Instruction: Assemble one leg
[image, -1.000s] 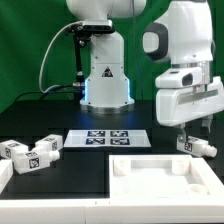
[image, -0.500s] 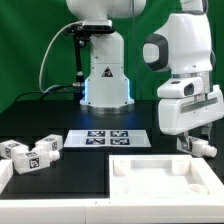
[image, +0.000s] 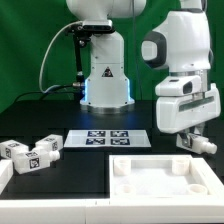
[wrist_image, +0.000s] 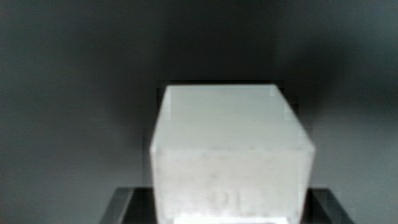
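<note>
My gripper (image: 188, 138) is at the exterior view's right, shut on a white leg (image: 203, 145) with a tag on its side, low over the black table just behind the tabletop's far right corner. In the wrist view the leg (wrist_image: 228, 135) is a plain white post that fills the middle, with my dark fingers (wrist_image: 135, 203) on either side of its near end. The white square tabletop (image: 135, 178) lies at the front. Whether the leg touches the table is not clear.
Three more tagged white legs (image: 14, 151) (image: 46, 153) lie at the exterior view's left. The marker board (image: 105, 137) lies flat in the middle, in front of the robot base (image: 105, 80). A white part (image: 3, 178) shows at the left front edge.
My hand has shifted slightly, a little lower. The leg has just come into my grip at about the same spot.
</note>
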